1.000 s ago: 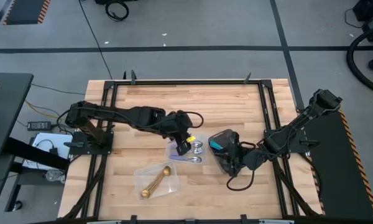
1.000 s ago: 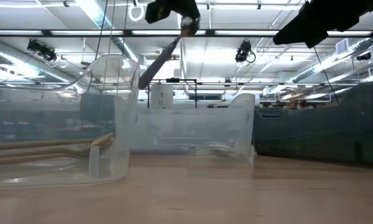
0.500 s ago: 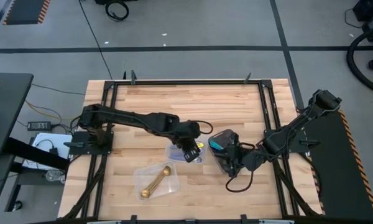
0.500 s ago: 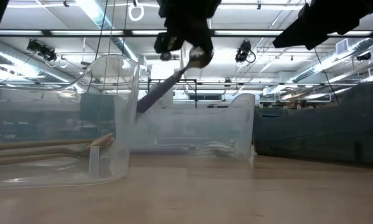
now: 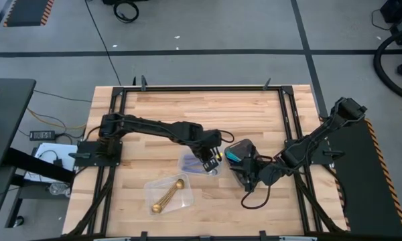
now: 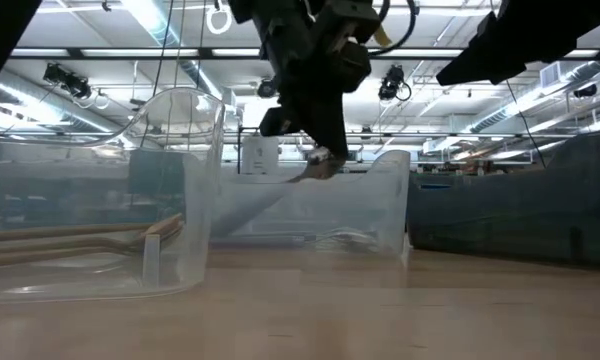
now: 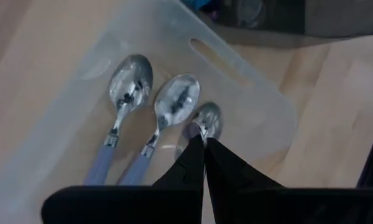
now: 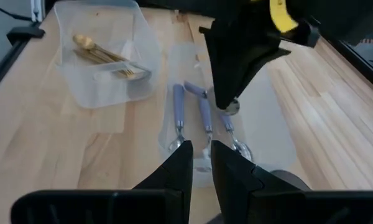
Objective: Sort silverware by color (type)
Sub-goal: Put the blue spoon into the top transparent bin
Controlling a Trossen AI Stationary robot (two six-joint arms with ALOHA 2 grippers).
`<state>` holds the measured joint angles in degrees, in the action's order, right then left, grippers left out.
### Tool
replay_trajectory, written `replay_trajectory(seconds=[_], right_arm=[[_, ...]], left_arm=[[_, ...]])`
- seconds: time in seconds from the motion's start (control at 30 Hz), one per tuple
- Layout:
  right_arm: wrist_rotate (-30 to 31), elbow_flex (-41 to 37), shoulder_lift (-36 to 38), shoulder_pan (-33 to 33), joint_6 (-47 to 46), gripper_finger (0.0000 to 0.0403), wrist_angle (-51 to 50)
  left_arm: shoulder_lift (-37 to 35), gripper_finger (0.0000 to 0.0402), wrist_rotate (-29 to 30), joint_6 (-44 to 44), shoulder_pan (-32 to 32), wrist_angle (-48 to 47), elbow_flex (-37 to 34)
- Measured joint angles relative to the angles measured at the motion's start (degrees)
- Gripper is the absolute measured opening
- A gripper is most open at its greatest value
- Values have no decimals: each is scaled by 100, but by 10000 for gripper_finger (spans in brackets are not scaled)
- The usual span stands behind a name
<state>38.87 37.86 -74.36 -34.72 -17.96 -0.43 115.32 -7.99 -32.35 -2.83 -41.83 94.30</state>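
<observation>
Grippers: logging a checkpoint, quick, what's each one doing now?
Left gripper: shut on a silver spoon over the clear container.
Right gripper: holds nothing visible.

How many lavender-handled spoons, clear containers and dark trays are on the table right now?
Lavender-handled spoons: 4 (three lying in a container, one in the left tool)
Clear containers: 2
Dark tray: 1
Total: 7

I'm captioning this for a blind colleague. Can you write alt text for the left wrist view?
The left gripper, jaws shut on a silver spoon, holds it over a clear plastic container where three silver spoons with lavender handles lie side by side on the wooden table.
</observation>
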Motion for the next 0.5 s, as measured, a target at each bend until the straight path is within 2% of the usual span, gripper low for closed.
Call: replay_trajectory(seconds=[0.37,0.5], right_arm=[[-13,1,-5,-2,2,67,-29],[-39,1,-5,-2,0,67,-40]], left_arm=[[397,11,-98,274,11,62,0],[434,34,-57,348,-10,228,0]])
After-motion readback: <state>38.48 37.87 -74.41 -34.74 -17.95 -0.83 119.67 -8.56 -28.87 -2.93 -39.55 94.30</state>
